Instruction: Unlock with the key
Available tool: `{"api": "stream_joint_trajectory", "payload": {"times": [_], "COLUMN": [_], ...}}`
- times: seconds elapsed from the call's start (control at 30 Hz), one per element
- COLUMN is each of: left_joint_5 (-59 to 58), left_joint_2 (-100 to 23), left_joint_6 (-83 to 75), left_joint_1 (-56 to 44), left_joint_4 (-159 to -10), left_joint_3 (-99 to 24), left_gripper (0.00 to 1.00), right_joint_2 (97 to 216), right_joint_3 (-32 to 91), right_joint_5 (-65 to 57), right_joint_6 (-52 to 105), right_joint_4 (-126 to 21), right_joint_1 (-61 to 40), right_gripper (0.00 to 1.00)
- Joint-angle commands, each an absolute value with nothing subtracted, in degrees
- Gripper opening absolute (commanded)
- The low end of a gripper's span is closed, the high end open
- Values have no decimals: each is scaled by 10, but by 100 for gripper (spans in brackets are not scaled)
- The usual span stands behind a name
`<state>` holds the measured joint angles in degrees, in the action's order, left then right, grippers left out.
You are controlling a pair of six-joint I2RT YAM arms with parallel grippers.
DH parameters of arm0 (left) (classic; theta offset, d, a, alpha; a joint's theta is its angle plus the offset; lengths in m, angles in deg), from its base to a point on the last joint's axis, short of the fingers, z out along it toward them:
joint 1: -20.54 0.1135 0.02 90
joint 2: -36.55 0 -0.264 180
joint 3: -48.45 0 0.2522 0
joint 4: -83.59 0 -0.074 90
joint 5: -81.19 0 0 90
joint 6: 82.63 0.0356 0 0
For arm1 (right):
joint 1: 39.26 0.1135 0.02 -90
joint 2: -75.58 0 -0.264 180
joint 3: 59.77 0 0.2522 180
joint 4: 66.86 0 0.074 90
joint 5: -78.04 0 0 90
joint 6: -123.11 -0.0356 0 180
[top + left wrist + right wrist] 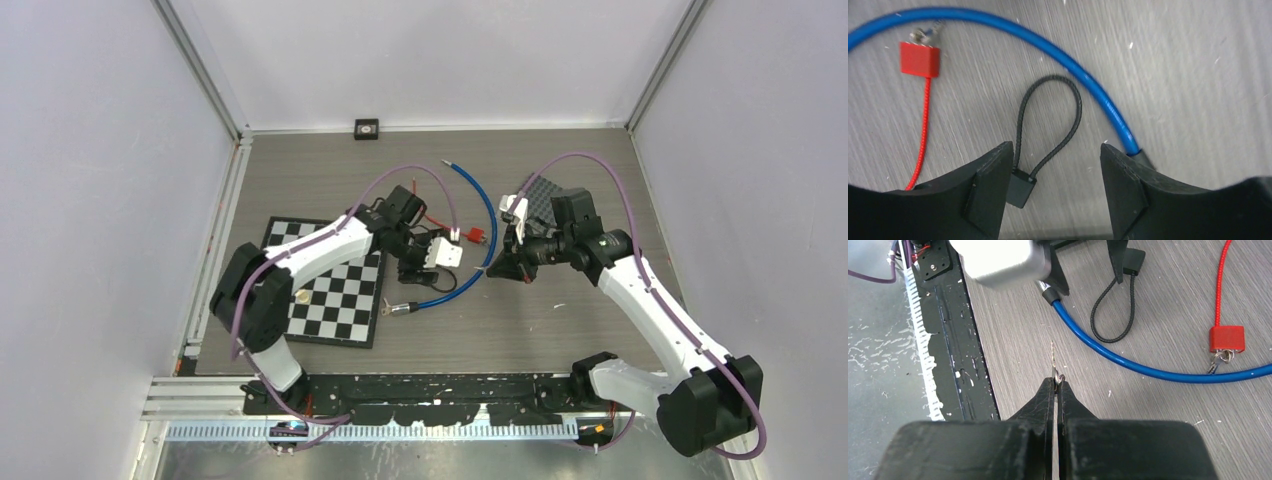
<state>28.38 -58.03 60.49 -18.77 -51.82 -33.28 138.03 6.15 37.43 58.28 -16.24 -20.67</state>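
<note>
A small black lock [1019, 189] with a black cord loop [1048, 120] lies on the table. My left gripper [1056, 147] stands open over it, and the lock body lies on the table below the left finger without being clamped. In the right wrist view the same black lock [1134, 260] shows beside the left gripper's fingers [1058, 275]. My right gripper [1056, 381] is shut on a thin metal key [1052, 357], whose blade points forward toward the left gripper. In the top view the right gripper [497, 268] sits just right of the left gripper [420, 272].
A blue cable [490, 215] curves across the table, one end reaching my left gripper's right finger [1128, 175]. A red lock [1227, 338] with a red cord lies beyond it. A chessboard [335, 290] lies left, a dark plate [545, 195] behind the right arm.
</note>
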Motion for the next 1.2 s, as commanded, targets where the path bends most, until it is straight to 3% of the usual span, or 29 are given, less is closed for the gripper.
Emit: {"api": "stream_joint_trajectory", "payload": {"times": [0.0, 0.2, 0.5, 0.67, 0.83, 0.97, 1.17], "left_joint_5": [190, 134, 110, 117, 115, 115, 80], "left_joint_2": [-635, -720, -773, -785, -781, -762, -736], "left_joint_6": [841, 918, 932, 893, 803, 634, 346], "left_joint_1": [-189, -182, -182, -184, -182, -172, -169], "left_joint_4": [-406, -315, -324, -360, -412, -468, -548], "left_joint_3": [-384, -466, -494, -492, -481, -485, -461], "left_gripper": [67, 67, 65, 52, 28, 10, 8], "right_joint_2": [1368, 1367, 1370, 1371, 1367, 1362, 1366], "right_joint_3": [66, 66, 66, 68, 67, 66, 67], "right_joint_5": [359, 358, 360, 364, 371, 373, 375], "right_joint_6": [588, 588, 587, 583, 578, 577, 577], "right_joint_4": [-176, -175, -173, -174, -176, -176, -176], "right_joint_1": [-205, -207, -213, -216, -223, -227, -226], "right_gripper": [1, 0, 0, 0, 0, 1, 0]}}
